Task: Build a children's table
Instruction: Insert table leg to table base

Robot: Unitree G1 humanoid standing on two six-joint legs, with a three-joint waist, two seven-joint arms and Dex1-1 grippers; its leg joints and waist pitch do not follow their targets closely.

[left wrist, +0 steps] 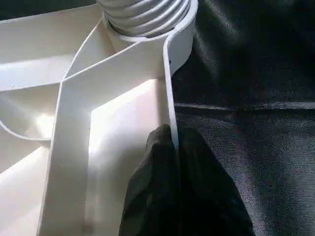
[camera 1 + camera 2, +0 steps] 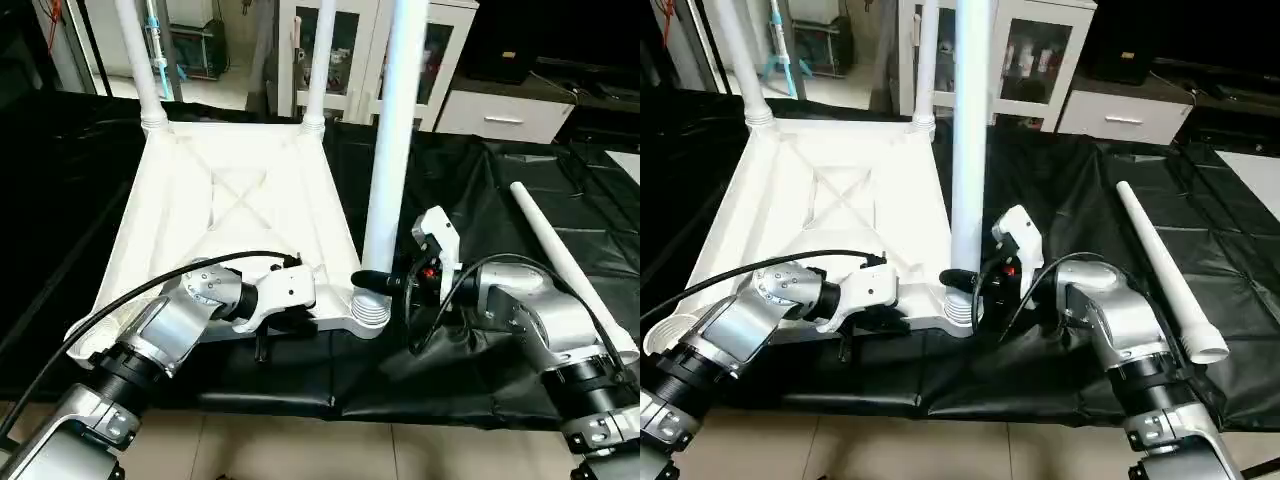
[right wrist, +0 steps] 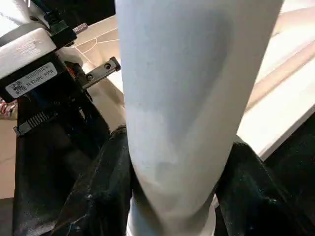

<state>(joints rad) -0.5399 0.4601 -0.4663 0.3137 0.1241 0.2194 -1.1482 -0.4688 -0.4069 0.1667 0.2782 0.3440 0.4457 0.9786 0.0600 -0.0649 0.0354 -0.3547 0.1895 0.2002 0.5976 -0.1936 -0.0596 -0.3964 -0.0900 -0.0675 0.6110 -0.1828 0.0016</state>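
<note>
The table top [image 2: 240, 200] is lying upside down on the black cloth [image 2: 480, 200], ribbed side up, with its near edge a little way in from the edge of the work table. Two legs [image 2: 138, 60] are already standing in the far corner sockets. A third leg [image 2: 395, 130] is upright in the near corner on my right side, its ribbed base sitting in that socket [image 2: 368, 315]. The fourth leg [image 2: 570, 265] is lying loose on the cloth well off to my right, wide end toward me.

So I'd say I'm in the middle of seating leg three. My right gripper [image 2: 385, 283] is clamped around the leg low down, just above the socket; in the right wrist view the two black fingers [image 3: 98, 196] sit either side of the white tube. My left gripper [image 1: 172, 162] is pinching the top's near rim just beside that corner, one finger inside the wall and one outside, pinning the top down.

Can't tell whether the leg is fully home. Next I figure it needs a firm push or twist straight down while the left hand keeps the top from sliding off the edge. After that, let go and reach right for the last leg.
</note>
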